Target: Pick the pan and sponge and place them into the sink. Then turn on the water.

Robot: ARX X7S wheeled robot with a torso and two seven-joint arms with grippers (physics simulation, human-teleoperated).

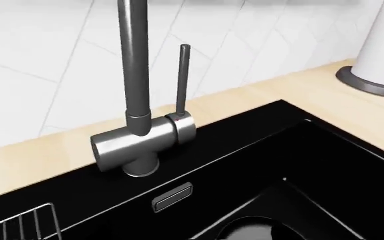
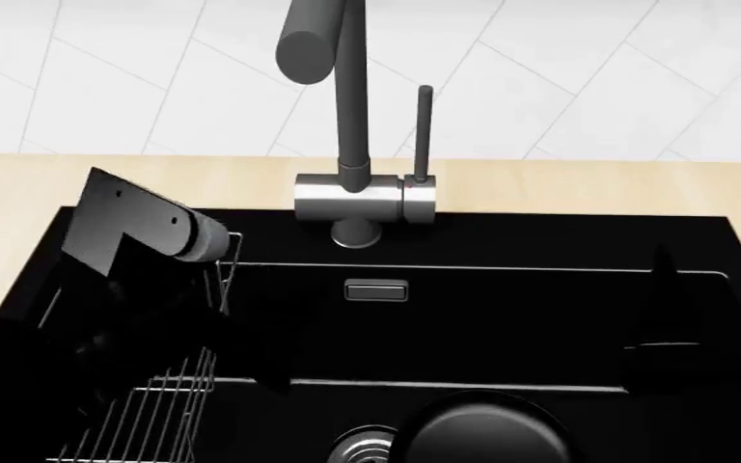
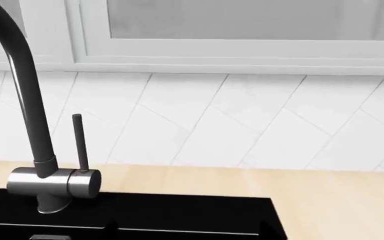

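Note:
The sink (image 2: 563,318) is a black basin with a steel drain (image 2: 364,449) and an overflow slot (image 2: 376,289). The black pan (image 2: 480,434) lies in it beside the drain, and its rim also shows in the left wrist view (image 1: 252,231). Behind the basin stands the grey faucet (image 2: 351,198) with its thin lever (image 2: 424,125) upright; no water runs. My right gripper (image 3: 186,229) is open over the sink's right part, its dark fingertips (image 3: 111,225) wide apart, right of the lever (image 3: 78,145). My left arm (image 2: 151,231) reaches over the sink's left side; its jaws are lost against the black. The sponge is out of view.
A silver wire dish rack (image 2: 165,405) sits in the sink's left end under my left arm. A paper-towel holder (image 1: 379,55) stands on the wooden counter (image 2: 602,183) beside the sink. White tiled wall rises behind the faucet.

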